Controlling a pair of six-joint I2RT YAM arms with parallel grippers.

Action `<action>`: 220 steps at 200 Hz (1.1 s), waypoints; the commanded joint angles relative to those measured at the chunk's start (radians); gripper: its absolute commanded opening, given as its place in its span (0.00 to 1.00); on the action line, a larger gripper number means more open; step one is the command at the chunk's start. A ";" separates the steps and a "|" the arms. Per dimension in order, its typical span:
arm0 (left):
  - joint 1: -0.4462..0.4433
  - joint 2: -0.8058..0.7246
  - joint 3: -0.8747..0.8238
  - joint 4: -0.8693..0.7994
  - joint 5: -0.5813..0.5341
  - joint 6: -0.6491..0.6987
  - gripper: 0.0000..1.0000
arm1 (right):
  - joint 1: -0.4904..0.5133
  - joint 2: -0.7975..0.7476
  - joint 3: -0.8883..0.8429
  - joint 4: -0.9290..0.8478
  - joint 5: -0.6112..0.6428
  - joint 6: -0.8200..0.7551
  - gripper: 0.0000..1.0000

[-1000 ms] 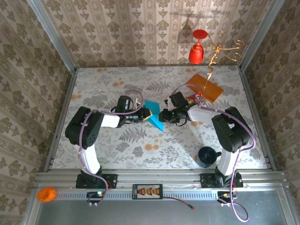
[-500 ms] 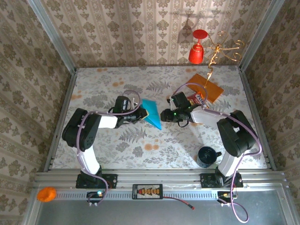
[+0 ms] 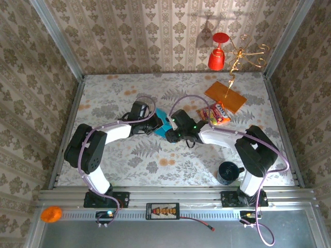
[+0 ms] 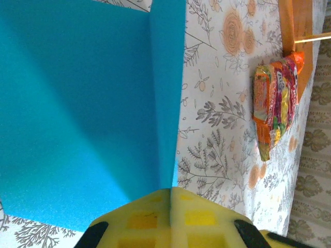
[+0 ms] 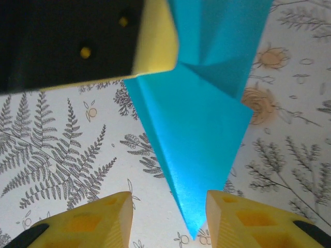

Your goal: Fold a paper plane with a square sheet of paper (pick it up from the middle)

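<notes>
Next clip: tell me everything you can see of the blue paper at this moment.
The blue paper is thin, plain teal and matte, already folded: a raised crease runs along it and layered flaps narrow it to a sharp tip. The left gripper is shut on one end of that crease. The tip points between the open fingers of the right gripper, unpinched. It is over the middle of the floral table; whether it rests there is unclear.

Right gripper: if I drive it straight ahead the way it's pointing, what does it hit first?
The folded blue paper: its tip sits between the right gripper's open fingers. Just beyond, probably, comes the left gripper, shut on that paper.
</notes>
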 commanded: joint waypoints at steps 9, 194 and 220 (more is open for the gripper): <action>-0.005 0.029 0.034 -0.080 -0.024 -0.060 0.03 | 0.011 0.031 0.012 0.015 0.028 -0.033 0.41; -0.006 0.041 0.070 -0.127 0.008 -0.092 0.03 | 0.036 0.158 0.066 0.039 0.144 0.001 0.38; -0.006 0.043 0.070 -0.129 0.013 -0.090 0.03 | 0.035 0.163 0.067 0.043 0.156 -0.001 0.36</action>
